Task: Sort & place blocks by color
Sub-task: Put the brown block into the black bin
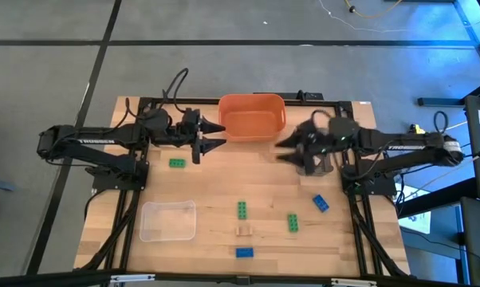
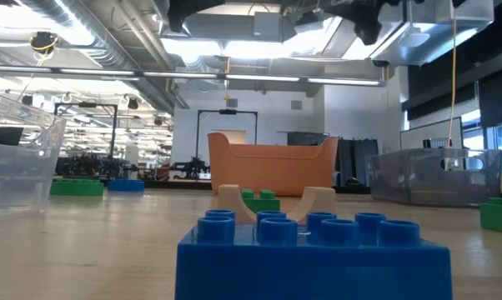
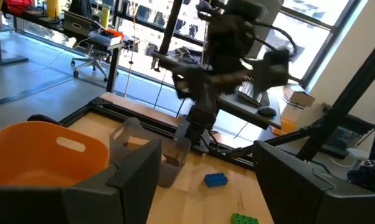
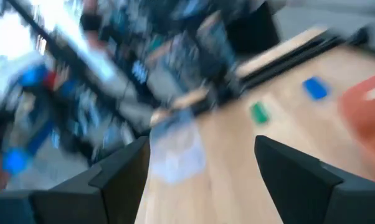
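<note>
- Orange bowl (image 1: 252,115): back centre; the landmark here.
- Left gripper (image 1: 214,135): just left of the bowl, fingers apart, empty.
- Right gripper (image 1: 286,147): just right of it, fingers apart, empty.
- Blocks: green block (image 1: 177,163) left-front of the bowl; the others scattered well in front.
- Advice: descend squarely, straddling one brick only.

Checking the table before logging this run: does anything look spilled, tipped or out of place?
Nothing looks spilled or damaged. The orange bowl and clear tray sit upright, and loose blocks lie scattered, such as a green block and a blue block. One tan arch-shaped block sits among them. Both grippers hover open by the bowl.
</note>
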`<state>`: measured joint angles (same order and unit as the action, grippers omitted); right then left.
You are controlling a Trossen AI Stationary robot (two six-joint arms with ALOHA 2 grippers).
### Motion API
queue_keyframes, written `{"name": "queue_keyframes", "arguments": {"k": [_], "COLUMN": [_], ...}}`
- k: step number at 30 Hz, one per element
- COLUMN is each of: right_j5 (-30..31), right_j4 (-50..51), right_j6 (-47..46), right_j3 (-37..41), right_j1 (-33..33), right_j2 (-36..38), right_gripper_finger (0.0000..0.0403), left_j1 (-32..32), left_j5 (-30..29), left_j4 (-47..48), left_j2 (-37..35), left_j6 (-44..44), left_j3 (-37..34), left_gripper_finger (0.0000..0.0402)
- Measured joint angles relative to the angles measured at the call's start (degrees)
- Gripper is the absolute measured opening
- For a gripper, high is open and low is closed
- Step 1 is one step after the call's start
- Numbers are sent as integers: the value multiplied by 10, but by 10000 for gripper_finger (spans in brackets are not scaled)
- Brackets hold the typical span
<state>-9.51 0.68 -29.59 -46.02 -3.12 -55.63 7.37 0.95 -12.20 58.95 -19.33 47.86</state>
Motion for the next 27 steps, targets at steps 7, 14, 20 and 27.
{"name": "queue_keyframes", "arguments": {"k": [7,14,20,27], "right_j5": [-3,22,97,111], "right_j4": [132,149,149,147], "right_j6": [119,244,234,162], "right_j3": [-112,-160,-180,-227], "right_j1": [132,233,286,317], "right_j2": [-158,-313,-418,-520], "right_gripper_finger": [291,291,291,291], "left_j1": [0,0,0,0], "left_j5": [-45,-76,-79,-79], "left_j4": [-4,-3,-3,-3], "left_j2": [-13,-13,-13,-13], "left_j6": [-1,-1,2,4], "left_j3": [0,0,0,0], "left_gripper_finger": [244,244,244,244]}}
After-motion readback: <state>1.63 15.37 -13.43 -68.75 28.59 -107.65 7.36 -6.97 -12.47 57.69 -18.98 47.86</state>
